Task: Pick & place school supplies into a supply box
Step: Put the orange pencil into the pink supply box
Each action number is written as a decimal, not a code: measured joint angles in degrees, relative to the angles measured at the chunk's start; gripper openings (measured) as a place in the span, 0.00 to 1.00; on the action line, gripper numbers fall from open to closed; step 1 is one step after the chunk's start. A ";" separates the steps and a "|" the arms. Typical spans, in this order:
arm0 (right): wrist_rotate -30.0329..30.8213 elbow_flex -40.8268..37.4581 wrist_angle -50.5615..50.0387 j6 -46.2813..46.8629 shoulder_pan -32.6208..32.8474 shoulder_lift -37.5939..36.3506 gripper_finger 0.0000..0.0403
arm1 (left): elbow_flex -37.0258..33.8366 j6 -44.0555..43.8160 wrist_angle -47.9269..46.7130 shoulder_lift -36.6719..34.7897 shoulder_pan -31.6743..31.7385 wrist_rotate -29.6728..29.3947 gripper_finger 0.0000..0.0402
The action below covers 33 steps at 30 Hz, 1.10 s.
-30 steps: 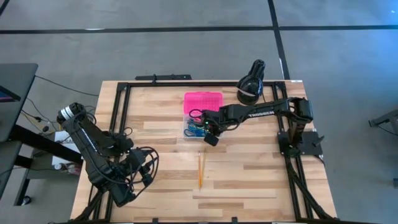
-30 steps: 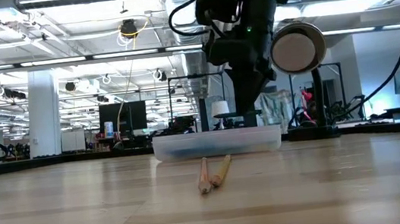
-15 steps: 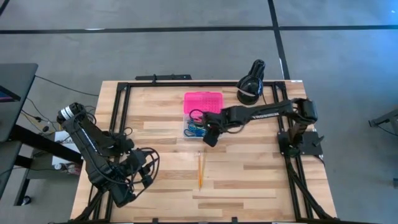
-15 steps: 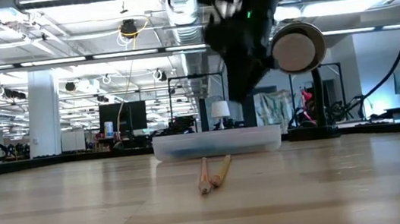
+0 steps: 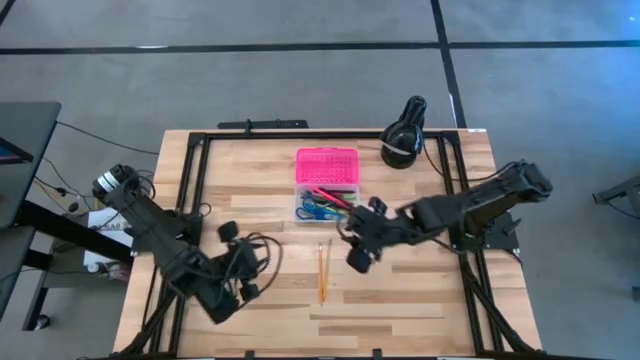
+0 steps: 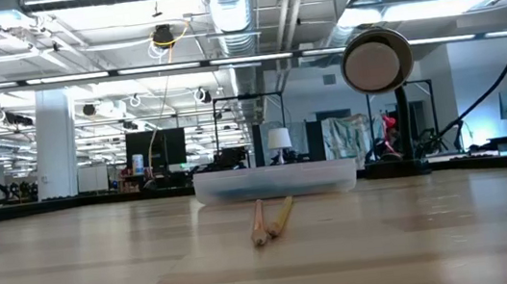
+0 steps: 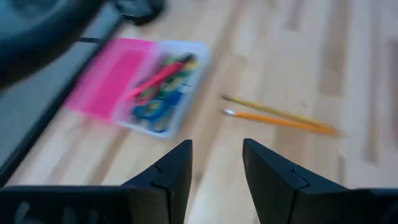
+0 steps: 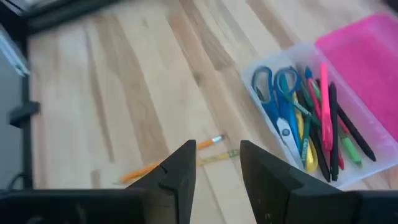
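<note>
Between picks: two pencils left on the table, right gripper (image 5: 357, 258) empty, fingers parted.

Hovering above the wood just right of the pencils (image 5: 322, 272), clear of the supply box (image 5: 327, 205); nothing between the fingers in the right wrist view. Left gripper (image 5: 243, 278) moving near the table's front left, fingers parted, empty. Box sitting mid-table: clear plastic base, flat pink lid (image 5: 327, 163) open behind it, blue-handled scissors (image 8: 280, 112) and assorted pens inside. Pencils thin, yellow and orange, probably wooden, lying side by side, nearly touching. Next: lowering over one pencil and pinching across its thin shaft, close to the boards.
</note>
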 joint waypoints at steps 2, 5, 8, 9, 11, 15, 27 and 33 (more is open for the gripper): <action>3.39 0.00 -0.02 1.65 2.97 -1.34 0.29 | 0.00 10.21 5.20 0.00 2.77 6.13 0.34; 8.02 0.00 -0.30 4.35 6.89 -2.78 0.29 | 0.00 23.88 12.24 0.00 7.18 14.77 0.34; 10.92 0.00 -0.57 6.93 9.98 -3.30 0.29 | 0.00 33.55 16.61 0.00 11.66 21.52 0.34; 11.73 0.00 -0.87 8.04 10.95 -3.31 0.29 | 0.00 36.28 17.58 0.00 13.20 23.87 0.34; 13.26 0.00 -1.92 10.66 12.84 -3.30 0.29 | 0.00 40.94 18.95 0.02 16.17 28.78 0.34; 17.09 -0.05 -5.33 18.01 16.89 -2.30 0.29 | 0.07 46.32 22.45 1.07 21.70 35.65 0.34; 28.50 -0.55 -16.36 42.78 28.05 -1.06 0.29 | 0.09 23.21 26.99 17.04 27.74 37.49 0.34; 28.73 -0.51 -20.49 47.56 30.04 -0.48 0.29 | 0.15 7.79 27.85 22.30 27.81 37.35 0.34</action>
